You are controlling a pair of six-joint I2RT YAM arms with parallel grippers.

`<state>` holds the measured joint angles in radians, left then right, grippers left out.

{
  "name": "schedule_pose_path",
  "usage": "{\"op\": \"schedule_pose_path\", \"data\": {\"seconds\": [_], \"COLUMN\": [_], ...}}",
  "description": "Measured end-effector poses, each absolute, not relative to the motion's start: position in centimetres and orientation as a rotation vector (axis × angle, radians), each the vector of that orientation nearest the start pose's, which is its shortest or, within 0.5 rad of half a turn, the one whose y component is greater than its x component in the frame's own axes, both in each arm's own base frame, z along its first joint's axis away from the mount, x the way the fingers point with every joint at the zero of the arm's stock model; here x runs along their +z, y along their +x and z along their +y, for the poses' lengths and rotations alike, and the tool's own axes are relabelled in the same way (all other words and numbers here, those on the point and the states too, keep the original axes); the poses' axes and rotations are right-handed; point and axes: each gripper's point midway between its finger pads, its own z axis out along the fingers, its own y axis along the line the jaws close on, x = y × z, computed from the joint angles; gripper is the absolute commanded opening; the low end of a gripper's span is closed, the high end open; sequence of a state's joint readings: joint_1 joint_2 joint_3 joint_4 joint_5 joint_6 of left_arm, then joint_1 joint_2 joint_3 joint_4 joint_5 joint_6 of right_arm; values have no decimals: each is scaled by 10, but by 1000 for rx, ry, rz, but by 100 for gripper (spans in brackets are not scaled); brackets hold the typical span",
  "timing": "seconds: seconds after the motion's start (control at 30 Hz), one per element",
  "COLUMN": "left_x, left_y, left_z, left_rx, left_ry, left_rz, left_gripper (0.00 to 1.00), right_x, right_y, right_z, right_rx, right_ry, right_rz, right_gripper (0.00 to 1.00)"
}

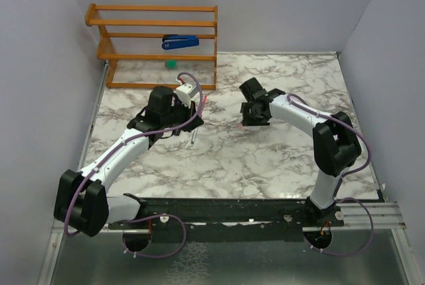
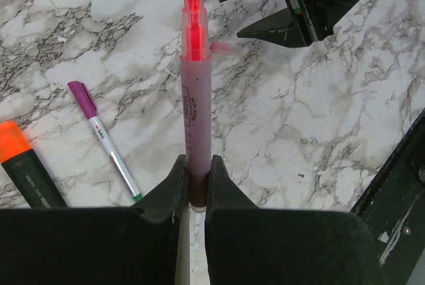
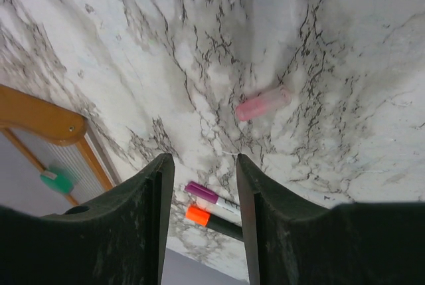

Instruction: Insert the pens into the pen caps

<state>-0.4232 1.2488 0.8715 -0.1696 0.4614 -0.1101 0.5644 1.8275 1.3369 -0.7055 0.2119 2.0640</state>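
Observation:
My left gripper [image 2: 197,165] is shut on the lower end of the pink pen [image 2: 194,92]. Its red tip is bare and points toward the back of the table. The slim pink cap [image 2: 222,47] lies loose on the marble to the right of the pink pen. It also shows in the right wrist view [image 3: 263,103], ahead of my open, empty right gripper [image 3: 202,162]. The grey pen with the purple cap on it [image 2: 106,142] and the black marker with the orange cap on it [image 2: 26,172] lie left of my left gripper. In the top view the grippers [image 1: 196,107] [image 1: 254,115] face each other at mid-table.
A wooden rack [image 1: 153,19] stands at the back left with a blue stapler-like object [image 1: 180,41] on it and a small green object [image 1: 171,63] below. Grey walls close in the marble table [image 1: 279,165] on the left, back and right.

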Motion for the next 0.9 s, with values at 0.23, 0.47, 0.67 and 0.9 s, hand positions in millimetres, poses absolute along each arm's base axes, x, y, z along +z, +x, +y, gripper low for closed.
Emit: {"op": "schedule_pose_path", "data": {"seconds": [0.23, 0.47, 0.67, 0.9], "left_x": [176, 175, 168, 163], "left_y": [292, 291, 292, 294], "left_z": [-225, -226, -226, -225], "left_rx": [-830, -838, -845, -845], "left_ry": [626, 630, 629, 620], "left_rz": [2066, 2066, 2090, 2108], "left_gripper": [0, 0, 0, 0], "right_x": [57, 45, 41, 37], "right_y": [370, 366, 365, 364], "right_z": [215, 222, 223, 227], "right_rx": [357, 364, 374, 404], "right_ry": [2009, 2031, 2036, 2043], "right_rz": [2000, 2038, 2042, 2054], "right_gripper": [45, 42, 42, 42]}}
